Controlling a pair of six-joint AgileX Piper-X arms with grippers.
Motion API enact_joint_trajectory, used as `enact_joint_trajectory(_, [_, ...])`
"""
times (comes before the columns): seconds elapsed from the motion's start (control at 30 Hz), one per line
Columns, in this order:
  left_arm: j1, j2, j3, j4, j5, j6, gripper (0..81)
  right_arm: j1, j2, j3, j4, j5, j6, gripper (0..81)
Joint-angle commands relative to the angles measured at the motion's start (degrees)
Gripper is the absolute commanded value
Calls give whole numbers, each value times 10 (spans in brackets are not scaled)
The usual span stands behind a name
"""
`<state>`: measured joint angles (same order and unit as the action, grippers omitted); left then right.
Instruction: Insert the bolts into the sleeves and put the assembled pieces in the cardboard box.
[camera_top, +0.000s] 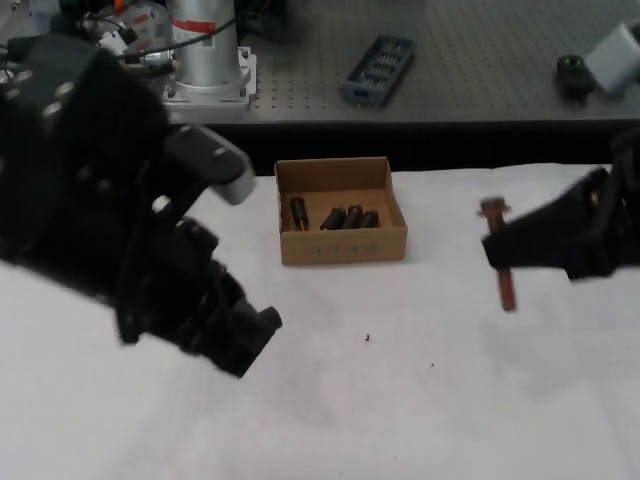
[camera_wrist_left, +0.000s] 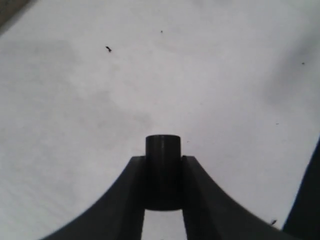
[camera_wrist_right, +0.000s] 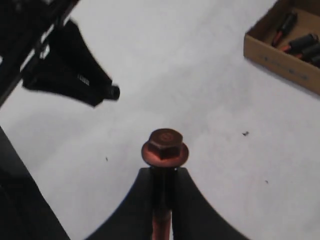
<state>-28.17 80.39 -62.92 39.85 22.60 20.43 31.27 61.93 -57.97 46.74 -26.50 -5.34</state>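
Joining step, it seems: the left gripper pinches a black cylindrical sleeve at near left. The right gripper clamps a copper-coloured hex-head bolt, well apart. Next calls for lining bolt tip with sleeve bore, short of the brown cardboard box.

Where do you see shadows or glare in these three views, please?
High view: the cloth is lit evenly, with only soft shade near the left gripper; the metal column gleams. Left wrist view: a faint grey shadow lies on the cloth beyond the sleeve. Right wrist view: the bolt head shows a dull sheen, no hard glare.
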Motion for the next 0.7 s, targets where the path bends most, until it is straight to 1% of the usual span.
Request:
enact_joint_trajectory(0.0, [1,-138,123,-83,82,-88,6,21,-6,-1,-95,-26,112,28])
enact_joint_trajectory(0.13, [1,-217,179,-153,113,-158,6,50,5,-1,-187,-26,203,28])
enact_joint_trajectory(0.23, [1,-257,212,-211,114,-210,6,76,24,-1,-242,-28,258,28])
enact_joint_trajectory(0.4, [1,-289,247,-295,116,-293,6,118,63,-1,-321,-29,335,28])
enact_joint_trajectory(0.57, [1,-291,248,-328,116,-305,6,145,99,-1,-398,-54,406,28])
enact_joint_trajectory(0.67, [2,-291,248,-347,115,-311,6,149,107,-1,-411,-54,417,28])
